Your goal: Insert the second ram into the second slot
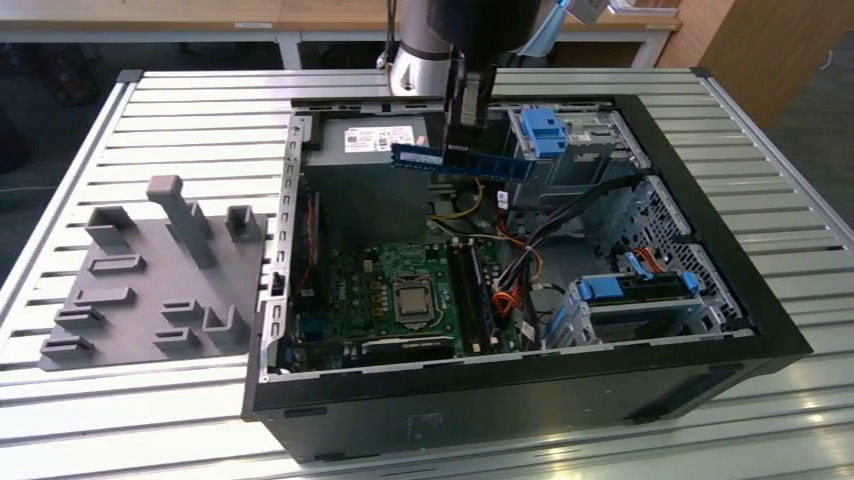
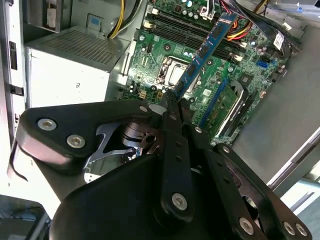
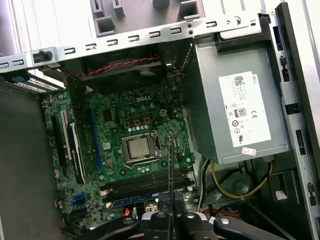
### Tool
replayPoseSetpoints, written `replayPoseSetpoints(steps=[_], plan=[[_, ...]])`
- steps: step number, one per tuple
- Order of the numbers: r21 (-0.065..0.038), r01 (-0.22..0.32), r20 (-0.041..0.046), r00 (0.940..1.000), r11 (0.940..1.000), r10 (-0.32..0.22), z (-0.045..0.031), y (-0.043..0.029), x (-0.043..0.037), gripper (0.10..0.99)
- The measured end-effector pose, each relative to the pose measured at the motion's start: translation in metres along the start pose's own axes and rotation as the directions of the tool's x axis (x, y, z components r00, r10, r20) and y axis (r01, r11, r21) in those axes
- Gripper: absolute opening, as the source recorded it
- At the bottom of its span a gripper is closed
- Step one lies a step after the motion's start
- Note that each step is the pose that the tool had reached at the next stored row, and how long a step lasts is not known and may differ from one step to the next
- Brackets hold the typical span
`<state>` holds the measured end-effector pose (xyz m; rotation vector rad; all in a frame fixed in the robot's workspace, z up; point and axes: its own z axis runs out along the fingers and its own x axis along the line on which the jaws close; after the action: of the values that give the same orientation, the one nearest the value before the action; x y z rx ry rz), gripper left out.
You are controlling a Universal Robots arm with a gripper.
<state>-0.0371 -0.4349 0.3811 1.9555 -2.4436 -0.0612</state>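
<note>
Hand clamped on the second ram, motherboard well below it. Looks light, stiff, fragile. I'd hold the long edges, off the chips.

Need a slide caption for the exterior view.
Pincer holds the second ram above the open computer case, clear of the motherboard.

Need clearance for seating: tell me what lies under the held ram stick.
Under the second ram, shut in the end effector, lies the green motherboard with its long memory slots. The end effector's body covers the board nearer the camera.
</note>
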Motion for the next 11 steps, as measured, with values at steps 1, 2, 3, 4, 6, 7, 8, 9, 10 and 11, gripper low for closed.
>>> replayPoseSetpoints(steps=[1, 2, 3, 4, 6, 7, 8, 9, 10, 11], plan=[[0.000, -0.008, 0.0002, 1.0000, 1.0000, 0.008, 0.0000, 0.0000, 0.0000, 0.137], [0.000, -0.016, 0.0004, 0.9999, 0.9999, 0.016, 0.0000, 0.0000, 0.0000, 0.137], [0.000, -0.024, 0.0008, 0.9997, 0.9997, 0.024, 0.0000, 0.0000, 0.0000, 0.137], [0.001, -0.032, 0.0010, 0.9995, 0.9995, 0.032, 0.0000, 0.0000, 0.0000, 0.137], [0.001, -0.047, 0.0016, 0.9989, 0.9989, 0.047, 0.0000, 0.0000, 0.0000, 0.137], [0.001, -0.055, 0.0018, 0.9985, 0.9985, 0.055, 0.0000, 0.0000, 0.0000, 0.137], [0.001, -0.063, 0.0021, 0.9980, 0.9980, 0.063, 0.0000, 0.0000, 0.0000, 0.137], [0.001, -0.072, 0.0025, 0.9974, 0.9974, 0.072, 0.0001, 0.0000, 0.0000, 0.137], [0.001, -0.079, 0.0028, 0.9968, 0.9968, 0.079, 0.0001, 0.0000, 0.0000, 0.137], [0.001, -0.087, 0.0030, 0.9962, 0.9962, 0.087, 0.0001, 0.0000, 0.0000, 0.137]])
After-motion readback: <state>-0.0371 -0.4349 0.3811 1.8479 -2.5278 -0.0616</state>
